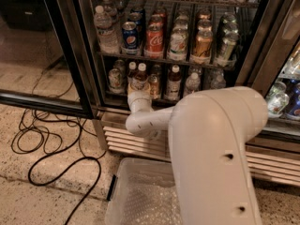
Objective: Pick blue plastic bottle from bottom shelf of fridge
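The fridge (70, 55) stands with its glass door open. On the bottom shelf (180, 101) is a row of small bottles. The blue plastic bottle (139, 75), with a white cap and a reddish-brown body, stands left of centre in that row. My gripper (138, 89) reaches into the shelf at the foot of this bottle, and my white wrist hides the bottle's lower part. A similar dark bottle (174, 81) stands further right, with an amber bottle (153, 84) between the two.
Soda cans (154, 36) fill the rack above. Clear water bottles (193, 83) stand at the right of the bottom shelf. The steel grille (126, 142) lies below. A clear plastic bin (140, 196) sits on the floor in front. Black cables (51, 144) lie at the left. My big arm link (215, 144) fills the foreground.
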Tool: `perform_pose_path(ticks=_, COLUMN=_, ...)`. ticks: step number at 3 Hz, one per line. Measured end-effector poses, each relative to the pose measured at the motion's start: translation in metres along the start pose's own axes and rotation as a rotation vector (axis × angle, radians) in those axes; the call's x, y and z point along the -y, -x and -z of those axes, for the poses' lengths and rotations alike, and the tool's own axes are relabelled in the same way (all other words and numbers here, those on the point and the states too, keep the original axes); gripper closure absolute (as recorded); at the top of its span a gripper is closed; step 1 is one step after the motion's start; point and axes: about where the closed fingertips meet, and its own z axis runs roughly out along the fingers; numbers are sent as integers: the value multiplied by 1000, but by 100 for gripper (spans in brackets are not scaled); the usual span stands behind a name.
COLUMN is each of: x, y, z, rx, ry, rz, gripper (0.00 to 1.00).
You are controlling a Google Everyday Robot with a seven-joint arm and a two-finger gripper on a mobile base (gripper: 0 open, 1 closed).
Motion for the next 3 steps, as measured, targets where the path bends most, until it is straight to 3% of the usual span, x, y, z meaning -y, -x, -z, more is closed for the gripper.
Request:
perform_pose_path(ticks=1, x=11, y=-27, z=27, rx=-92, ry=-44, rz=-24, gripper=100)
perform_pose_path(ticks=3, x=16, y=-39, z=31, rx=-101, ry=-55, rz=-29, gripper=100)
